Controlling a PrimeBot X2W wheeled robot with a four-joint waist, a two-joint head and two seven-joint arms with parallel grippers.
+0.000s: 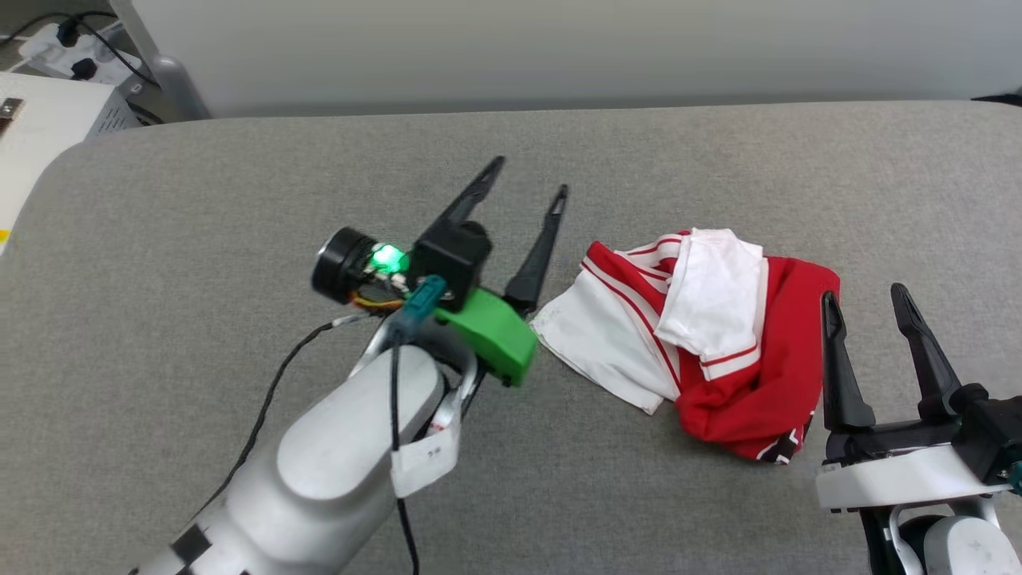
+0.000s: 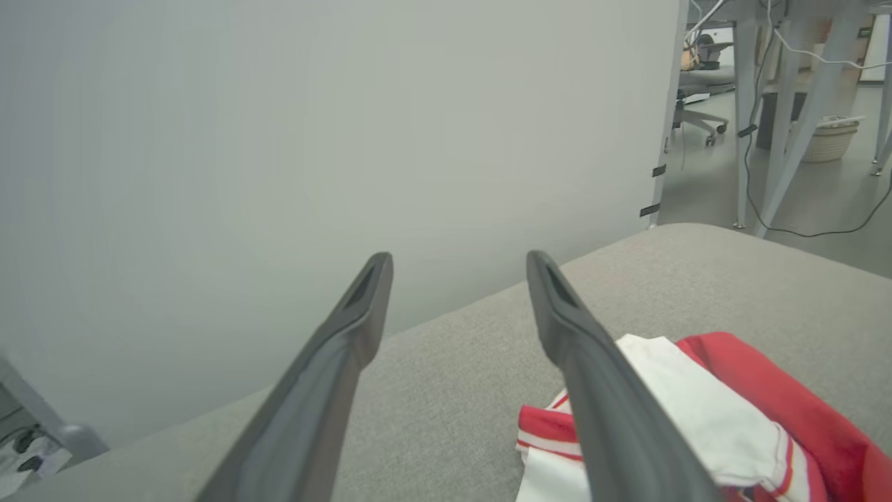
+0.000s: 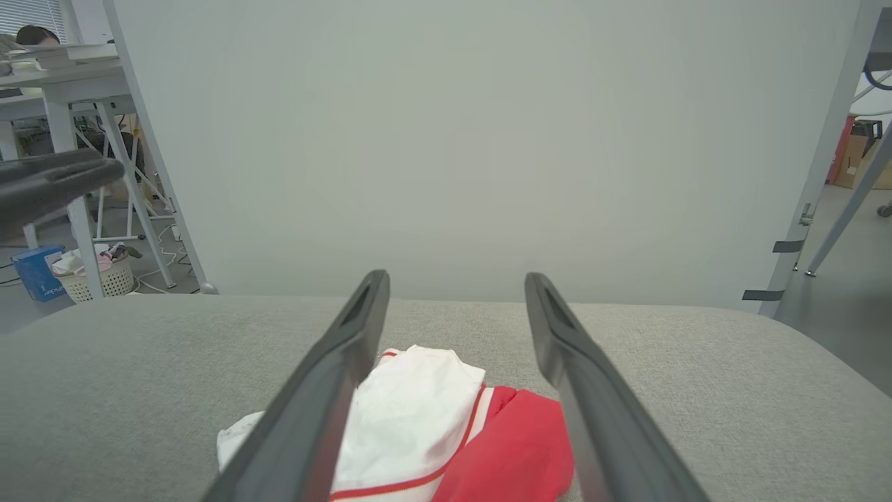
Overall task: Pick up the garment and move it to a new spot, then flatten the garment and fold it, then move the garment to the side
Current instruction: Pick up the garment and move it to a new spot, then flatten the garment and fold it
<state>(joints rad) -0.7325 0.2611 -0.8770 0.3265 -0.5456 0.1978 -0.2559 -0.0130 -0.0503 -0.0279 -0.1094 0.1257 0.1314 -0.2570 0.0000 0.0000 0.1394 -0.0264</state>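
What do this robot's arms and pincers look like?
Pale glossy forearms, each ending in two long, tapering black jaws. The left arm carries a green plastic block, a round black cylinder beside a green light, a trailing black cable and a white tag.

grey padded surface (image 1: 200,184) | pale screen (image 3: 488,139) | power strip (image 1: 48,49) | wicker basket (image 2: 829,139)
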